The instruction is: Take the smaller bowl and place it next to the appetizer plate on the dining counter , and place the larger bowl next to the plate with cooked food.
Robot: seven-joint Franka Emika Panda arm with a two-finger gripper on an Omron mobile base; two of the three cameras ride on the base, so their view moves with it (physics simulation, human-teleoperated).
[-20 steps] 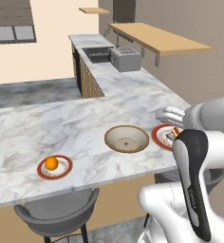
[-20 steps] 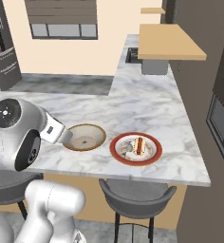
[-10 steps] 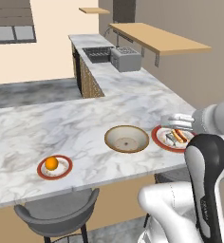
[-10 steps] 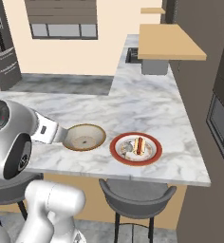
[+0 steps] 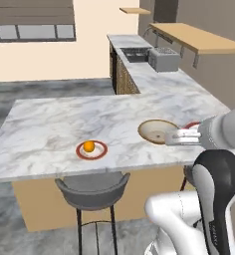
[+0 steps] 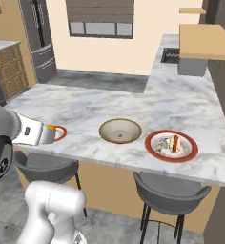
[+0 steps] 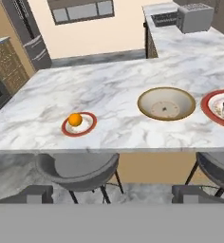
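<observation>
The larger bowl (image 5: pixel 158 131) (image 6: pixel 120 130) (image 7: pixel 166 103), wide, cream and brown-rimmed, rests on the dining counter (image 5: pixel 64 124) (image 6: pixel 86 102) (image 7: pixel 104 90). Just right of it lies the plate with cooked food (image 6: pixel 171 145) (image 7: pixel 223 108). Further left along the front edge sits the appetizer plate (image 5: pixel 91 149) (image 7: pixel 79 123) with its orange ball. My gripper (image 7: pixel 112 194) is open and holds nothing. It hangs back from the counter's front edge, above the stools. The smaller bowl is out of view.
Grey stools (image 5: pixel 92 191) (image 6: pixel 169 193) (image 7: pixel 78 171) stand under the counter's front edge. A back counter with a sink and a toaster (image 5: pixel 163 59) runs behind, under a wooden shelf (image 5: pixel 199 37). A fridge (image 6: pixel 40 40) stands at the far left.
The whole scene has shifted right, so the base has turned to the left. The arm has drawn back from the counter. Bowl and plates stay where they were.
</observation>
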